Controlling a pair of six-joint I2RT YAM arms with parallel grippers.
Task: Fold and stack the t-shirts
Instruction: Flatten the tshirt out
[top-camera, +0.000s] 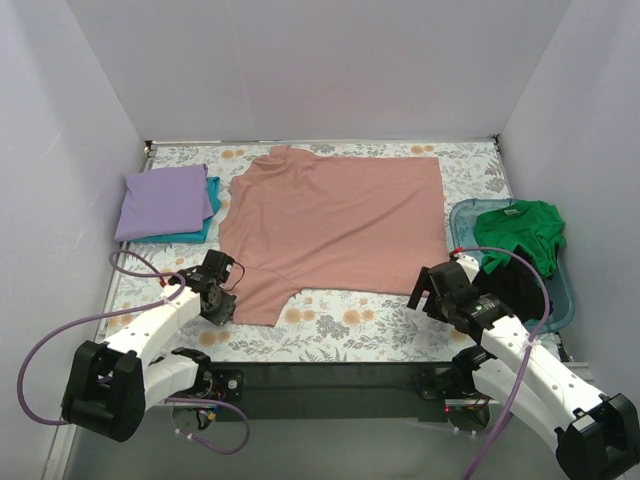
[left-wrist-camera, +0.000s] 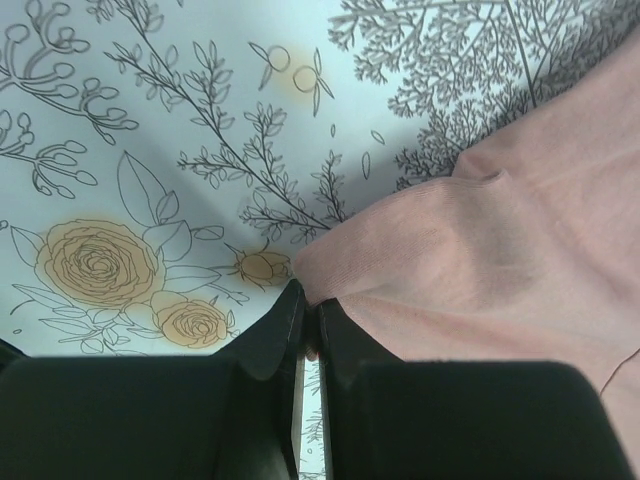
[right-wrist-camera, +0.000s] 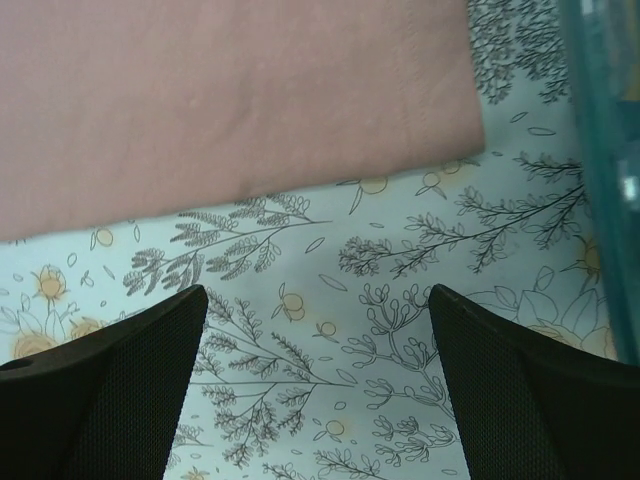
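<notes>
Left wrist: left jaws pinch the pink t-shirt (left-wrist-camera: 480, 250), right jaws stand apart.

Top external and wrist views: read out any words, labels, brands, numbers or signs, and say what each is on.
None can be read in any view. The dusty pink t-shirt shows plain cloth; the floral-patterned table cover has only drawn flowers and leaves; the folded lavender t-shirt, green t-shirt and translucent teal plastic tub show no labels.
</notes>
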